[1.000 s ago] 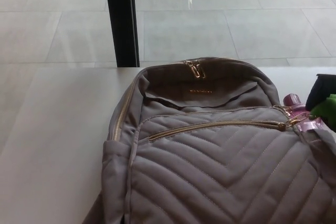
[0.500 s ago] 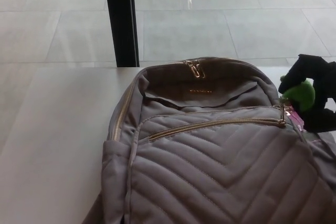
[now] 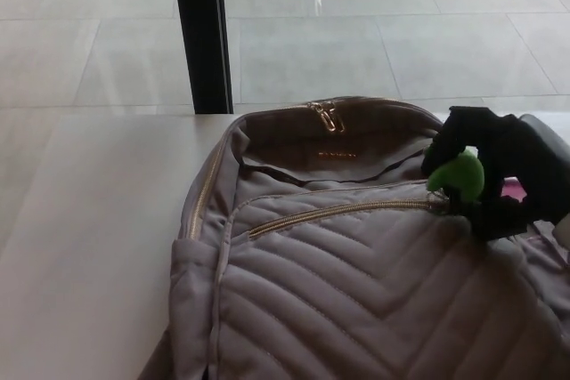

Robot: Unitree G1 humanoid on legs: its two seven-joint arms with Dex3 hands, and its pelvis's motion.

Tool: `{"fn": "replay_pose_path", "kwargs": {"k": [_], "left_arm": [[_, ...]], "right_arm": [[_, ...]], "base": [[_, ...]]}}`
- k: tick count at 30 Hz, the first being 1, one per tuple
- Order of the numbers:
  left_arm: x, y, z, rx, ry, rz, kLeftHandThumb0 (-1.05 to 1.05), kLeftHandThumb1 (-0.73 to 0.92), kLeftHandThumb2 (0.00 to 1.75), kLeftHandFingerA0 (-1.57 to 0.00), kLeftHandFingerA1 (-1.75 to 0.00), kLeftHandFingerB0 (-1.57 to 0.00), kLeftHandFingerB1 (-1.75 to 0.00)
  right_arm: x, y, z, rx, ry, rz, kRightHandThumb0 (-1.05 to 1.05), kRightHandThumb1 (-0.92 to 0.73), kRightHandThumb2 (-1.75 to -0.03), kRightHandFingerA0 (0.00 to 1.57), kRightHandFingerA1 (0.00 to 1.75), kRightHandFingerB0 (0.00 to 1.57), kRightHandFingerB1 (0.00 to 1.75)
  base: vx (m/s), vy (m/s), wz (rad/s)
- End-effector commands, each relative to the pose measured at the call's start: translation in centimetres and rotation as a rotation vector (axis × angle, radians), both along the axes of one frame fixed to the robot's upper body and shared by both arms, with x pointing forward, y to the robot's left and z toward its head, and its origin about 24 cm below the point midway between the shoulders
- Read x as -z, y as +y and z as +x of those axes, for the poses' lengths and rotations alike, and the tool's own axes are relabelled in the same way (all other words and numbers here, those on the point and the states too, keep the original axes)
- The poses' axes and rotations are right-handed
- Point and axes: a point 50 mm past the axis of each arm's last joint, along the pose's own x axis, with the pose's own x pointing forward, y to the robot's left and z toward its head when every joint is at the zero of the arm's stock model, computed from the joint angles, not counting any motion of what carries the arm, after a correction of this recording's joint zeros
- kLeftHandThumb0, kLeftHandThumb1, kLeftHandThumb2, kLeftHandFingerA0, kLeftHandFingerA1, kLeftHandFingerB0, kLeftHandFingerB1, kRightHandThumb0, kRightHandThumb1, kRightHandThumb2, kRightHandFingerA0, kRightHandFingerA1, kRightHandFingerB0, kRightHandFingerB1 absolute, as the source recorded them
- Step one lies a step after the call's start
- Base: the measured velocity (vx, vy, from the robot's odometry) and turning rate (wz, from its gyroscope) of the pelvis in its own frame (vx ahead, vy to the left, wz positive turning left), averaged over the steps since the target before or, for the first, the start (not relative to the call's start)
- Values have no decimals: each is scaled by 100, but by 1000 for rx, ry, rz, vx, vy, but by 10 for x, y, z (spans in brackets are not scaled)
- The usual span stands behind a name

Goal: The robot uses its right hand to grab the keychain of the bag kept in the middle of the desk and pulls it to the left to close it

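Note:
A grey quilted backpack (image 3: 356, 291) lies in the middle of the white desk (image 3: 89, 238). A gold front-pocket zipper (image 3: 338, 213) runs across it from left to right. My right hand (image 3: 499, 175), black with a green fingertip pad (image 3: 461, 175), sits at the zipper's right end with its fingers curled. A bit of the pink keychain (image 3: 511, 188) shows behind the hand. The zipper pull is hidden under the hand. My left hand does not show.
Two gold zipper pulls (image 3: 328, 116) rest at the top of the bag's closed main compartment. A black pillar (image 3: 200, 33) stands behind the desk's far edge, with tiled floor beyond. Bare desk surface lies left of the bag.
My right hand came in from the right edge, reached the zipper's right end, and has moved left.

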Motion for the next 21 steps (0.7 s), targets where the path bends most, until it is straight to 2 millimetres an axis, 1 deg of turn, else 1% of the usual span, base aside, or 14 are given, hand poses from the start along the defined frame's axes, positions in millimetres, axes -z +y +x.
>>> {"fn": "replay_pose_path", "kwargs": {"k": [1,4,5,6,8,9,10,11,13,15,16,17,18,21], "left_arm": [[-7,7,1,-6,-32,41,-105,92,113,-107,-115,-102,-110],[-8,7,2,-8,-30,44,-105,92,113,-106,-114,-98,-112],[-8,7,2,-6,-28,47,-105,92,100,-101,-116,-100,-110],[-8,7,2,-2,-24,51,-105,92,113,-101,-119,-99,-110],[-8,7,3,1,-24,50,-105,92,113,-101,-119,-99,-110],[-7,6,3,2,-29,45,-105,92,99,-103,-116,-99,-111],[-7,6,3,2,-29,45,-105,92,99,-103,-116,-99,-111],[-8,7,3,6,-28,49,-105,92,100,-101,-118,-97,-112],[-8,7,3,-4,-27,47,-105,92,101,-105,-114,-98,-112],[-8,7,5,0,-34,48,-105,92,99,-105,-115,-99,-113],[-8,7,6,-3,-35,49,-105,92,100,-106,-113,-98,-113],[-9,7,7,2,-41,48,-105,92,98,-106,-114,-97,-114],[-9,8,8,1,-40,50,-105,92,98,-105,-115,-97,-114],[-10,8,9,10,-41,57,-105,92,99,-104,-115,-96,-114]], "right_arm": [[-1,7,-2,-42,50,-64,-22,-48,-122,91,175,77,150],[0,16,1,-80,75,-110,-21,-46,-124,88,175,74,155],[0,18,2,-82,78,-121,-20,-50,-118,87,175,72,154],[0,21,4,-87,81,-142,-19,-51,-113,86,175,68,158],[1,21,4,-85,80,-149,-19,-51,-113,86,175,68,158],[1,25,6,-102,79,-180,-27,-53,-114,115,137,92,121],[1,25,6,-102,79,-181,-27,-53,-114,115,137,92,121],[1,27,8,-109,81,-187,-19,-54,-114,87,175,73,153],[-2,34,11,-119,86,-221,-20,-56,-104,86,175,69,151],[-5,38,14,-133,74,-226,-18,-56,-104,87,175,70,153],[-6,40,15,-146,71,-223,-19,-55,-108,88,175,69,157],[-7,41,17,-153,65,-221,-19,-55,-106,89,175,71,156],[-9,44,18,-157,82,-218,-22,-54,-114,89,175,73,156],[-9,47,19,-162,91,-218,-23,-53,-114,89,175,74,156]], "base": [[0,0,0],[0,0,0],[0,0,0],[0,0,0],[0,0,0],[0,0,0],[0,0,0],[0,0,0],[0,0,0],[0,0,0],[0,0,0],[0,0,0],[0,0,0],[0,0,0]]}}
